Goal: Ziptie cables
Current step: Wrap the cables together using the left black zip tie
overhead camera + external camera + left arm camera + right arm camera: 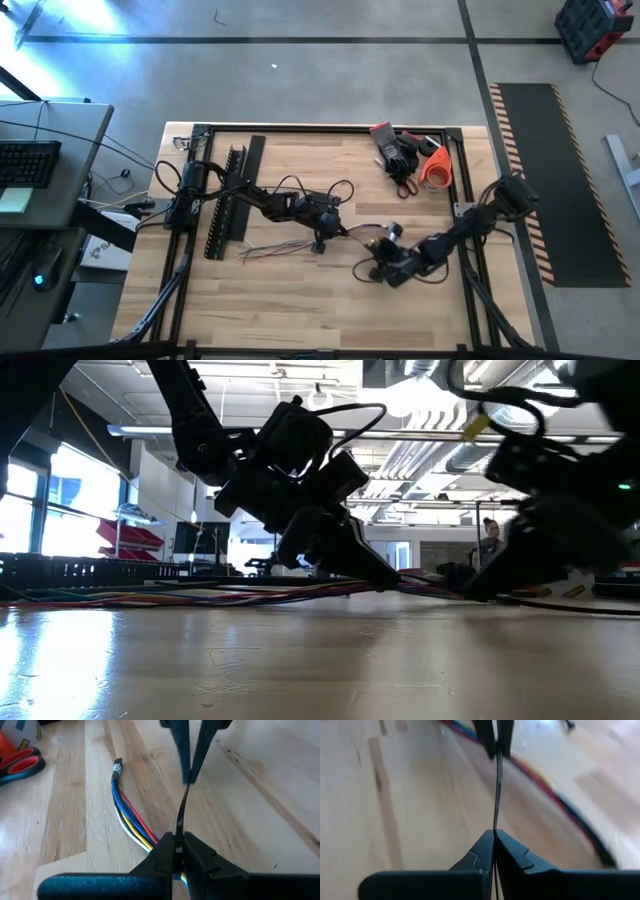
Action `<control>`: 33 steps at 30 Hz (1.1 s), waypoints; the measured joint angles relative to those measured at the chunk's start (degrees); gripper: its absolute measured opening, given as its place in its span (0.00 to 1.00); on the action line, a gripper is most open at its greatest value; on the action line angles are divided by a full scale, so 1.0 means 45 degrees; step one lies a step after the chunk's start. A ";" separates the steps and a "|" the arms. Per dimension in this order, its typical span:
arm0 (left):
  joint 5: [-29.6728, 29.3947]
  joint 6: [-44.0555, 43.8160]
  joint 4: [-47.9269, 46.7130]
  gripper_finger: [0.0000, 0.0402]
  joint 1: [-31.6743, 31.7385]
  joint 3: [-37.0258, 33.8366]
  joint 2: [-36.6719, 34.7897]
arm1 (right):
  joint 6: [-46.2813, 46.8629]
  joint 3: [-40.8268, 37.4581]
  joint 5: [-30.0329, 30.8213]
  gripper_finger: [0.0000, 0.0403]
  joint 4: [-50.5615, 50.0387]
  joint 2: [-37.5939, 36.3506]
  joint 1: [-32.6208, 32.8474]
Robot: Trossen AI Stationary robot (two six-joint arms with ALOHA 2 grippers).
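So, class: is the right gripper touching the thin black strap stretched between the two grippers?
Touching. The right wrist view shows the right gripper shut on the black strap.

Workshop: exposed ceiling ducts, red parts bins.

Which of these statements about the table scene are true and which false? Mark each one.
1. Both claws are shut on one thin black strip. True: left claw, right claw, strip.
2. The cables hang in the air. False: they lie on the table.
3. Scissors lie at the table's far right part. True.
4. The slotted rail lies beside the right arm. False: it lies by the left arm.
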 joint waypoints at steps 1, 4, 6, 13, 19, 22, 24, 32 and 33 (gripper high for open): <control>-0.0005 0.0000 -0.0019 0.01 0.0005 0.0000 0.0000 | 0.0651 -0.0005 0.0076 0.00 -0.0360 0.0000 0.0269; -0.0011 0.0000 -0.0075 0.01 0.0005 0.0000 0.0000 | 0.2439 -0.0002 0.0139 0.00 -0.1345 0.0000 0.1043; -0.0028 0.0000 -0.0133 0.01 0.0005 0.0002 0.0000 | 0.3528 0.0060 0.0265 0.00 -0.2123 -0.0015 0.1463; -0.0150 -0.0005 -0.0268 0.01 0.0005 0.0002 0.0000 | 0.4676 0.1959 -0.1284 0.00 -0.7631 -0.0377 0.1826; -0.0242 -0.0017 -0.0323 0.01 0.0010 0.0000 0.0000 | 0.2283 0.3575 -0.2283 0.09 -1.0031 -0.1458 0.1556; -0.0238 -0.0092 -0.0341 0.01 -0.0016 0.0000 0.0000 | 0.0228 0.3236 -0.1000 0.21 -0.7464 -0.2109 0.1366; -0.0257 -0.0096 -0.0354 0.01 -0.0065 0.0000 0.0000 | -0.1024 0.2452 -0.0570 0.29 -0.5014 -0.2218 0.0985; -0.1200 0.0223 -0.0625 0.01 -0.0366 0.0000 0.0000 | -0.3926 -0.0633 -0.0457 0.47 0.3644 -0.0897 -0.1045; -0.1200 0.0223 -0.0666 0.01 -0.0379 0.0000 0.0000 | -0.4444 -0.0688 -0.0520 0.48 0.4182 -0.0855 -0.1172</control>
